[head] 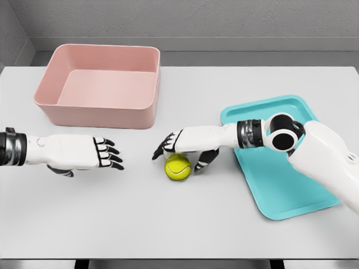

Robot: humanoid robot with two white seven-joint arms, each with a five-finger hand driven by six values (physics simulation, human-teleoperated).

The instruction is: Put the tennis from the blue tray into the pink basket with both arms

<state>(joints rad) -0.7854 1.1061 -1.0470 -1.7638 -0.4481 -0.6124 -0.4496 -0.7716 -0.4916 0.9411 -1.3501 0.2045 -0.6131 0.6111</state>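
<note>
A yellow-green tennis ball rests on the white table, between the blue tray and my left hand. My right hand hovers directly over the ball, its fingers spread and its thumb down beside the ball's right side, not closed on it. Left of the ball my left hand floats with fingers relaxed and extended toward it, holding nothing. The pink basket stands empty at the back left.
The blue tray lies on the right side of the table under my right forearm, with nothing on it. The table's front edge runs along the bottom of the view.
</note>
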